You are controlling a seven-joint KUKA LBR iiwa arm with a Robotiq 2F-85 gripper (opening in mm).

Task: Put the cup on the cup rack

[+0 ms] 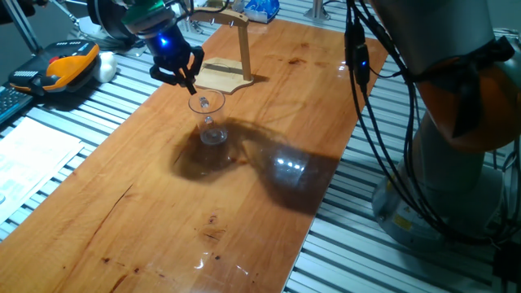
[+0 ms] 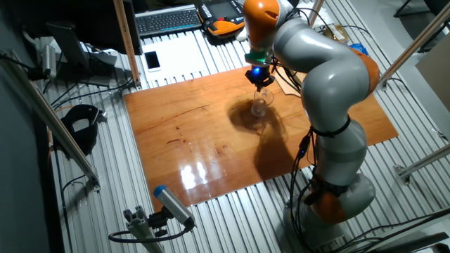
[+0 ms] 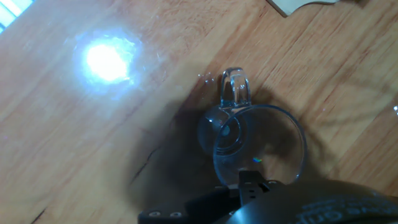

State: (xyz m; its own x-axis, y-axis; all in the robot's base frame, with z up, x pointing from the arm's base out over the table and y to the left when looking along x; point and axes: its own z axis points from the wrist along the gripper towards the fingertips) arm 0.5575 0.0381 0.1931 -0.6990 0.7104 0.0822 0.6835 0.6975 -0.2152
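End effector (image 1: 190, 84) fingertips visible at cup's rim.

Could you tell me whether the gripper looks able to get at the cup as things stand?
Probably yes. The gripper hangs right over the upright cup, at its rim, and the board around it is bare. The cup rack stands apart behind it. Whether the fingers already pinch the rim, I cannot tell.

Two oblique table (image 1: 244, 195) views, one close top-down.

No legible text, label, brand, number or sign anywhere in any of the views, except partly legible lettering on the gripper in the hand view.
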